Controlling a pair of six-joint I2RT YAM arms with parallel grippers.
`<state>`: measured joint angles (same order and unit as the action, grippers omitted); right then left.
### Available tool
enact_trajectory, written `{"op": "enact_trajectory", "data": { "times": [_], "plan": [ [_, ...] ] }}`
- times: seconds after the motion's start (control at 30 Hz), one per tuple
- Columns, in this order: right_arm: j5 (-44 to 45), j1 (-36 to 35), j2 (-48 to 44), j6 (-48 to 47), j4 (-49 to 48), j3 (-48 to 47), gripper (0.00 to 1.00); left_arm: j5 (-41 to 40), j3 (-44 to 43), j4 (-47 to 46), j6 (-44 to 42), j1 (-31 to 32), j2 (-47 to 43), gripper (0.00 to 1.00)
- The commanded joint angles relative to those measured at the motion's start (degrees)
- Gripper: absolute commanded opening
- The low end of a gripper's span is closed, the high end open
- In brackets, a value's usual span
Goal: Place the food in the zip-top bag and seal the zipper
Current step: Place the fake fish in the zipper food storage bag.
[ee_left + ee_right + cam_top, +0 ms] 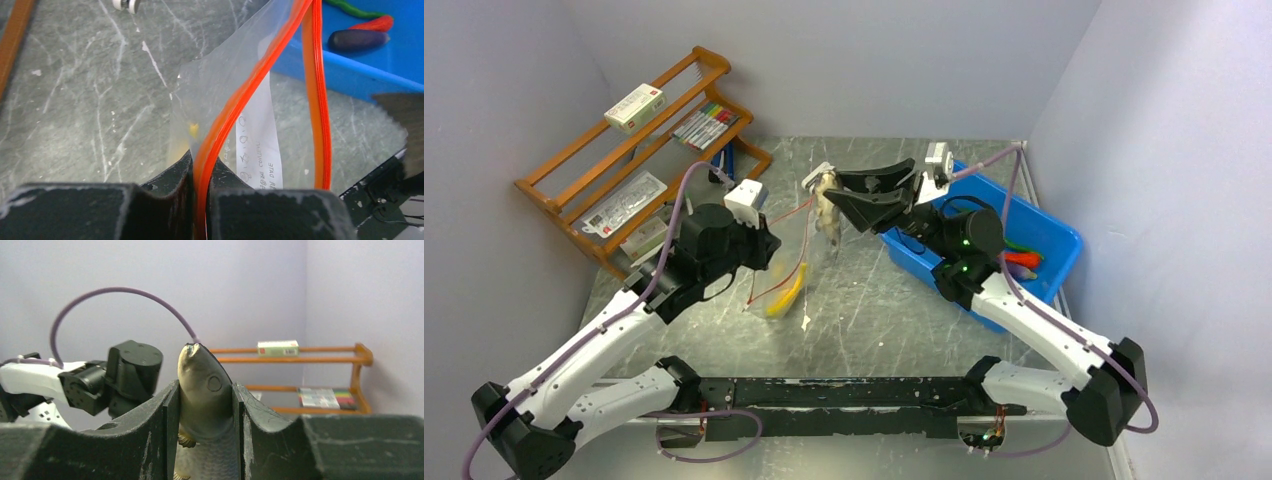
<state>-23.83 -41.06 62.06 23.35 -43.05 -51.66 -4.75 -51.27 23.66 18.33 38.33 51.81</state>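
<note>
Left gripper [200,187] lay nearest, its two fingers clenched on one lip of the zipper [235,107], holding the zip-top bag [225,65] up with its mouth apart. Low in the bag a yellow banana piece [786,293] showed through the plastic, apparently already inside. Just beyond the bag's mouth and above it, the right gripper [205,407] grasped the silver-grey fish [206,385] behind its head. Farther off, right of the bag, the blue bin [1052,232] held the eggplant [357,39], chili [372,23] and green pod [350,9]. Loading the fish seemed the step in hand. Next it would need lining up over the gap between the red strips and lowering before release.
</note>
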Motion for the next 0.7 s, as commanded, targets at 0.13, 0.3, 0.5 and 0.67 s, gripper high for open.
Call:
{"op": "enact_trajectory", "data": {
  "times": [0.13, 0.3, 0.5, 0.67],
  "plan": [
    [-0.6, -2.9, 8.0, 6.7, -27.1, -1.3, 0.22, 5.8, -3.9, -1.5, 4.2, -0.4, 1.4, 0.07],
    [0.9, -3.8, 12.6, 9.8, -33.8, -3.2, 0.22, 6.8, -4.3, -1.5, 4.6, -0.4, 1.7, 0.07],
    [2.9, -5.3, 17.9, 10.6, -37.8, -3.9, 0.21, 7.2, -4.3, -1.4, 5.0, -0.4, 1.6, 0.07],
    [3.3, -5.8, 18.4, 6.3, -35.6, -1.1, 0.21, 7.4, -5.2, -0.9, 5.1, -0.4, 0.4, 0.07]
  ]
}}
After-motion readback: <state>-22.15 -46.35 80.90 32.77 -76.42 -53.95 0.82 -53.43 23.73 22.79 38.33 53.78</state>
